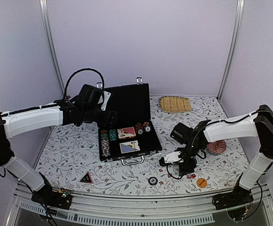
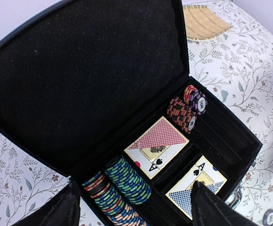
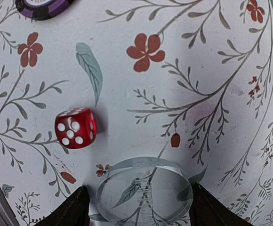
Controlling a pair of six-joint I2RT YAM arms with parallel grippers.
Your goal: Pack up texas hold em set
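Observation:
The black briefcase point(image 1: 127, 123) lies open mid-table, lid upright. In the left wrist view its tray holds chip rows point(image 2: 127, 181), two short chip stacks point(image 2: 188, 110), a red-backed deck point(image 2: 157, 146) and a blue-backed deck point(image 2: 193, 186). My left gripper point(image 2: 134, 212) is open and empty, hovering over the case's left side point(image 1: 109, 118). My right gripper point(image 3: 139, 209) is open, low over the table point(image 1: 186, 170), its fingers on either side of a clear round disc point(image 3: 143, 190) lying flat. A red die point(image 3: 75, 128) sits just left of that disc.
An orange disc point(image 1: 201, 182), a dark chip point(image 1: 152, 180) and a red triangular piece point(image 1: 85, 178) lie near the front edge. The woven straw mat point(image 1: 175, 103) is at the back right. The red patterned dish point(image 1: 216, 147) sits right of my right gripper.

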